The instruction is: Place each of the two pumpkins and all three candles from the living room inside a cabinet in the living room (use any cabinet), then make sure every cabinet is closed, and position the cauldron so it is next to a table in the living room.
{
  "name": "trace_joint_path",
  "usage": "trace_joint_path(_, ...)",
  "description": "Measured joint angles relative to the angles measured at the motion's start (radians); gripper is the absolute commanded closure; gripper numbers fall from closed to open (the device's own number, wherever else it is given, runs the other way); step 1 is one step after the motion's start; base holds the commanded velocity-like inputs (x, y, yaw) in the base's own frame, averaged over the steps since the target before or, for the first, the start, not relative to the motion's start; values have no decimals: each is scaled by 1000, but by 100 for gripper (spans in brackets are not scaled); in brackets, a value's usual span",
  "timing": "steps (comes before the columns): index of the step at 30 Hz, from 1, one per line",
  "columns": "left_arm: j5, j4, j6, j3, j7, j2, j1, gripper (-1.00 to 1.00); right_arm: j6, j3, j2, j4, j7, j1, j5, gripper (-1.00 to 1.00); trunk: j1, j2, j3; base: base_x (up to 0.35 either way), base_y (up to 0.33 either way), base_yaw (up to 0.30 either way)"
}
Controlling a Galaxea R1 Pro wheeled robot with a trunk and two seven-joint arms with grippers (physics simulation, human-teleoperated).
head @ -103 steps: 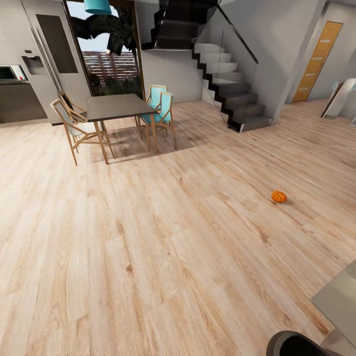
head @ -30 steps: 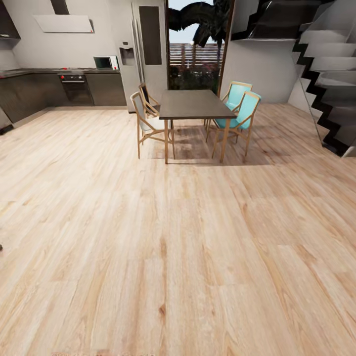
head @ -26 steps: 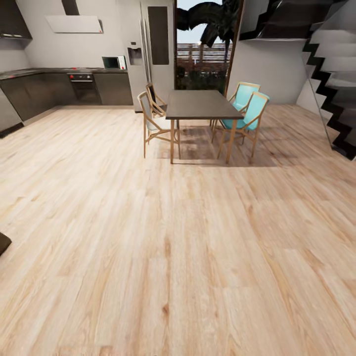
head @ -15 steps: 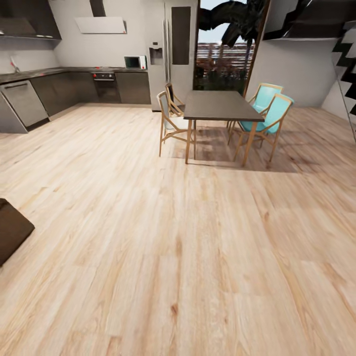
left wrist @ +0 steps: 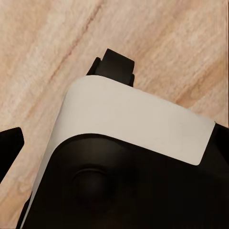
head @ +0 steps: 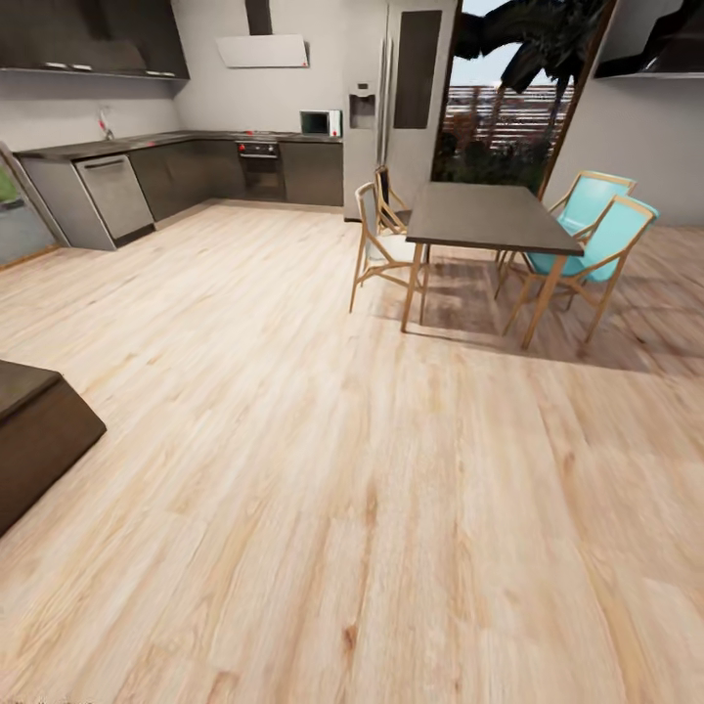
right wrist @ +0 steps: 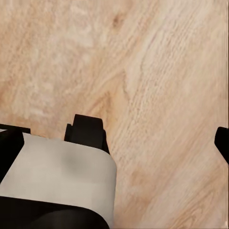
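The pumpkins, the candles and the cauldron are out of view. A corner of a low dark-brown block [head: 39, 430] juts in at the head view's left edge; I cannot tell whether it is the cabinet. My left gripper [left wrist: 114, 148] hangs over the wood floor and part of my own white and black body, with one black fingertip [left wrist: 9, 148] at the picture's edge. My right gripper [right wrist: 114, 138] is open above bare floor, its fingertips [right wrist: 222, 143] far apart, nothing between them.
A dark dining table [head: 489, 217] with two wooden chairs [head: 381, 244] and two turquoise chairs [head: 601, 240] stands ahead to the right. Kitchen counters [head: 117, 186], an oven and a fridge [head: 396, 98] line the far wall. Light wood floor [head: 342, 469] spreads wide in front.
The head view has swung left: the stairs and the orange pumpkin on the floor left the picture, the kitchen came in, and the dark-brown block grew at the left edge.
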Motion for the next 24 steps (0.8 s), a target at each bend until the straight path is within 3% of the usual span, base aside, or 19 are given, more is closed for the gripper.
trace_joint_path(6, 0, 0, 0, 0, 0, 0, 0, -100, 0, 0, 0, 0, 0, 0, 0, -100, 0, 0, 0, 154, -169, 287)
trace_joint_path(24, 1, 0, -1, 0, 0, 0, 0, -100, 0, 0, 0, 0, 0, 0, 0, -100, 0, 0, 0, 5, -9, 288)
